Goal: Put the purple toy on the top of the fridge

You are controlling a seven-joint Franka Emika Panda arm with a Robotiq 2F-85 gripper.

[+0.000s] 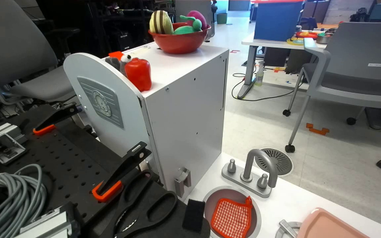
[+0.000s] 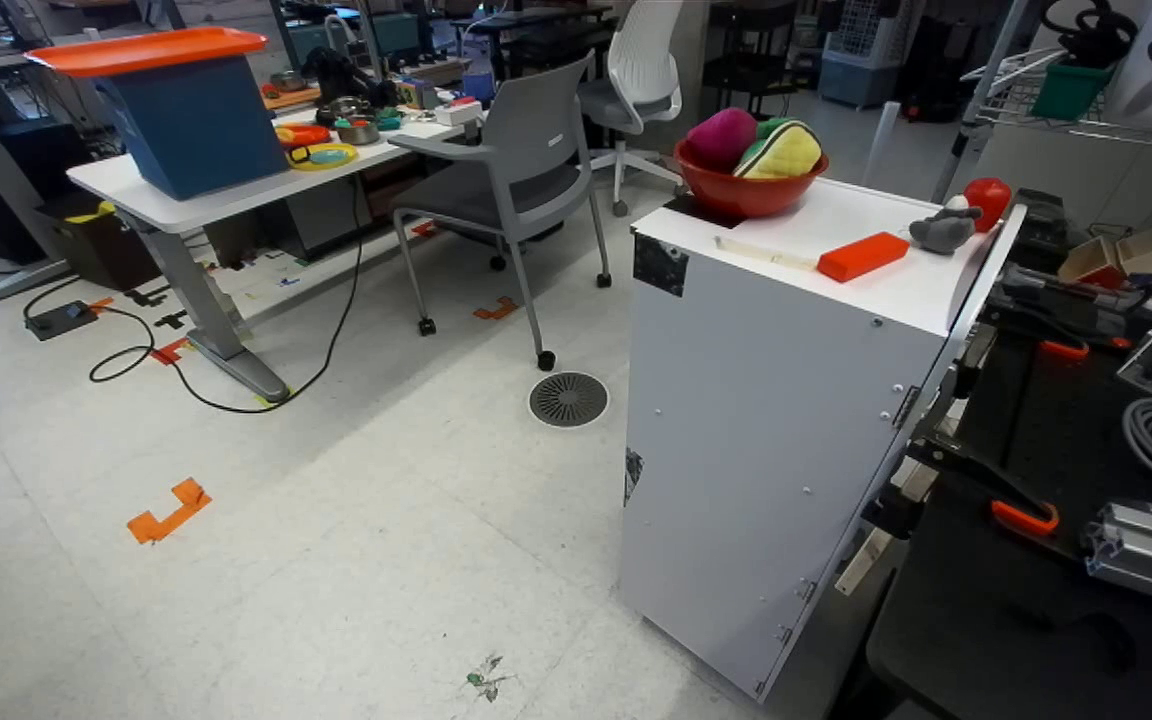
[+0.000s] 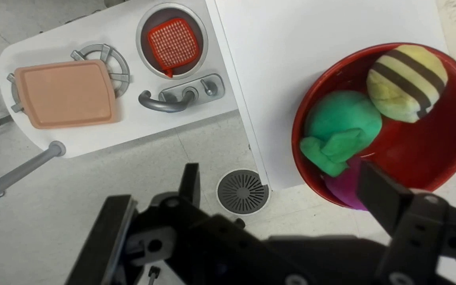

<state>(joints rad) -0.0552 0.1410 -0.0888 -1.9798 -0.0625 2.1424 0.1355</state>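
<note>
Purple toy [image 2: 721,138] is cradled in the red bowl [image 2: 748,197], which is stood on the white fridge [image 2: 756,430]; direct placing on the fridge's top is judged to be undone. In the wrist view the pincer [image 3: 281,185] is spread wide and nothing is pinched; the floor drain [image 3: 243,193] and a corner of the fridge are framed in its gap. Towards the right of that view, just inside the bowl's rim, the toy is partly hidden by one finger [image 3: 384,194] and by the green toy [image 3: 344,114]. Its long axis is not shown there, nor can the height between be told. A sideways shift over the bowl seems called for before descent, lest the green toy be nipped.
</note>
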